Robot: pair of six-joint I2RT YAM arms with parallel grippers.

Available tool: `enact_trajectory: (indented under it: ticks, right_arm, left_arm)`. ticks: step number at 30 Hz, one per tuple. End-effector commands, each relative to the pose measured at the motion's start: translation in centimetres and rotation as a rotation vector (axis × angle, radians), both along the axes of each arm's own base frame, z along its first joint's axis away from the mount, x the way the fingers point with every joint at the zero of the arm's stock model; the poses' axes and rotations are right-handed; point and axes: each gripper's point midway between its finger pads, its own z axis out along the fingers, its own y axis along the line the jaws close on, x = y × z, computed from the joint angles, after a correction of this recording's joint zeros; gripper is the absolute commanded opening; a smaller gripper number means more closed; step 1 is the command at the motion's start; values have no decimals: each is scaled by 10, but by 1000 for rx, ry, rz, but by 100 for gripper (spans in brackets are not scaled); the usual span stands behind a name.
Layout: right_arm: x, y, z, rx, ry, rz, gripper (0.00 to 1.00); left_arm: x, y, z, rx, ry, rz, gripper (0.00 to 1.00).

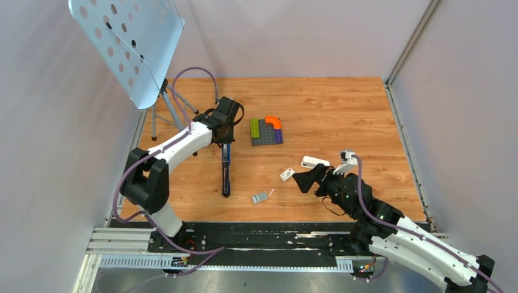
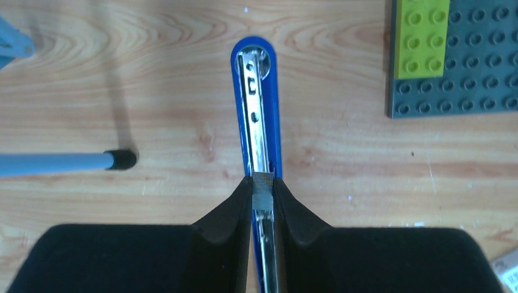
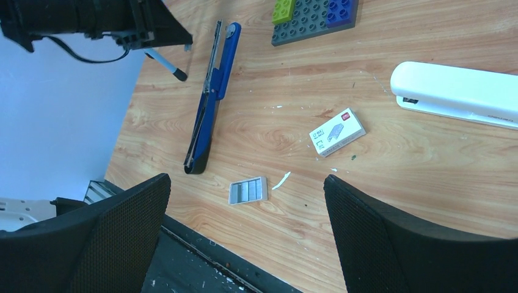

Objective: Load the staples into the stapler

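The slim blue stapler with silver metal inside is lying unfolded on the wooden table, a small staple strip being held above it by the left gripper. The right gripper is being held spread wide, empty, near the short grey ridged staple strip. The strip is judged light, brittle and slippery, and is best taken across its long sides.

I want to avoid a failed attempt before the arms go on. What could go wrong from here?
1. The left end effector pinches a small staple strip, so the strip may twist or slip during loading.
2. The other staples lie flat on the table. The open right end effector may push them away or break the strip instead of lifting it.
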Motion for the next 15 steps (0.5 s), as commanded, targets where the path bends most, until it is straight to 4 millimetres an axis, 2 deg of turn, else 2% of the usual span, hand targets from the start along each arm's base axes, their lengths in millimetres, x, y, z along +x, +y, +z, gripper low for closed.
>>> enact_trajectory:
  ticks: [1, 8, 15]
  right_arm:
    - [-2, -2, -5, -49, 10, 17, 100]
    - [0, -7, -3, -120, -3, 20, 100]
    - [4, -10, 1, -157, -15, 5, 100]
  left_arm:
    - [29, 0, -10, 10, -20, 38, 17]
    - [56, 4, -27, 6, -5, 64, 17]
    - [73, 9, -30, -8, -15, 67, 17]
